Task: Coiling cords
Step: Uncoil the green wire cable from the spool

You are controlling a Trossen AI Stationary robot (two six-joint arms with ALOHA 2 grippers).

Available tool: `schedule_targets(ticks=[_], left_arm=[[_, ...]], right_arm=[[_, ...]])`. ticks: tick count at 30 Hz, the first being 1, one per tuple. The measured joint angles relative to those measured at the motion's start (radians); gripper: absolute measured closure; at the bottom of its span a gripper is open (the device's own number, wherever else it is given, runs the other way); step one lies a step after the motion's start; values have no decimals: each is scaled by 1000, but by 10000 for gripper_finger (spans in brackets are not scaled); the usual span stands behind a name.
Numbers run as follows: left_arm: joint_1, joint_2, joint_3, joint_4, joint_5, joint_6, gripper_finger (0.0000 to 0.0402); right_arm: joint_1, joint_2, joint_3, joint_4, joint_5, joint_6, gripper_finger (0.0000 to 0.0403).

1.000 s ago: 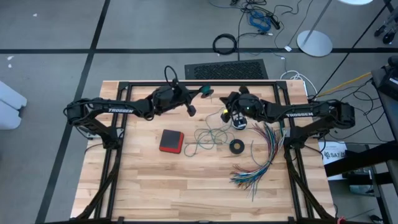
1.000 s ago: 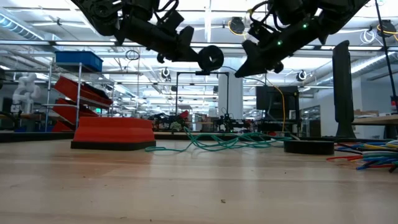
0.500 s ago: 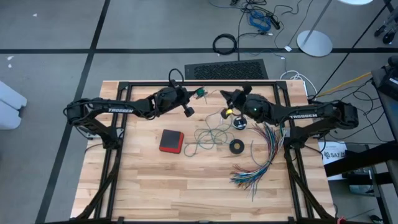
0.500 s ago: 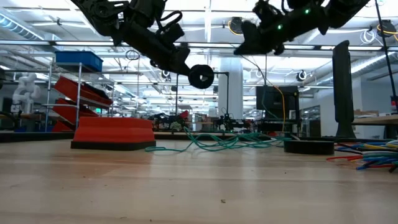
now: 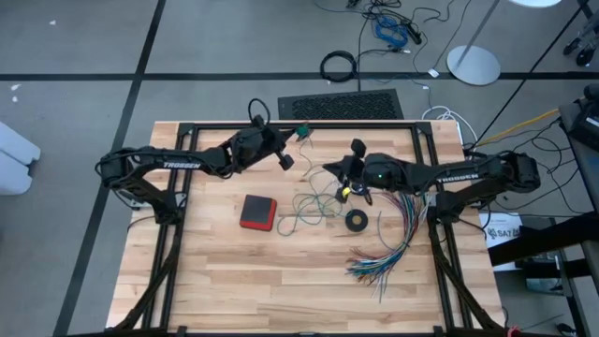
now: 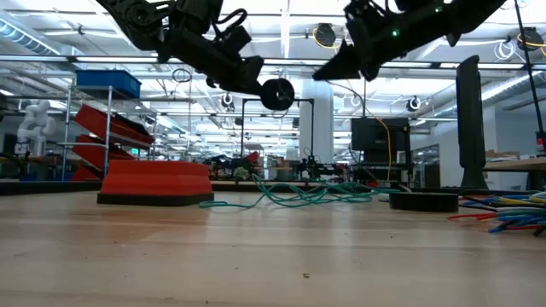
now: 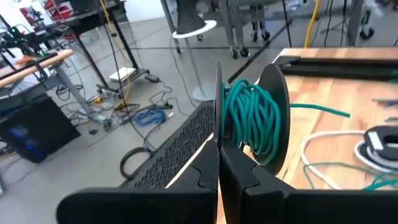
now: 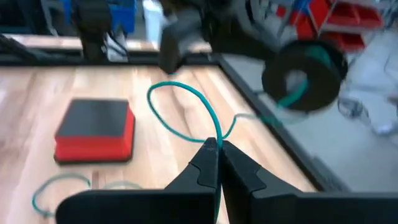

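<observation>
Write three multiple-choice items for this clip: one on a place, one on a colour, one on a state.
1. Where does the red block lie on the table?
A. Left of the green cord tangle
B. Under the coloured wires
C. Right of the black ring

2. What colour is the cord wound on the spool?
A. White
B. Teal-green
C. Yellow

3. What is the right gripper doing?
A. Open above the block
B. Shut on the green cord
C. Shut on the black ring

Answers:
1. A: in the high view the block sits left of the loose green cord.
2. B: the left wrist view shows teal-green turns between the spool's black discs, at the shut left gripper.
3. B: in the right wrist view the fingers meet on the cord, which loops up from them.
</observation>
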Motion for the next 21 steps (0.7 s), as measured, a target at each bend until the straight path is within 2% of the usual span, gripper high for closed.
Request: schedule_targets(ticks=[5, 8, 11, 17, 21], left_arm=[[0, 0, 0, 31, 21, -22, 402], [0, 0, 0, 35, 47, -38, 402], [0, 0, 0, 38, 56, -45, 402], [0, 0, 0, 37, 94, -63, 402], [0, 0, 0, 37, 96, -63, 402]], right_arm=[[-15, 0, 0, -138, 3, 71, 402], [-20, 0, 0, -206, 56, 105, 387], [-20, 0, 0, -249, 110, 111, 352], [-20, 0, 0, -267, 100, 119, 258], [-20, 0, 0, -216, 81, 94, 213]])
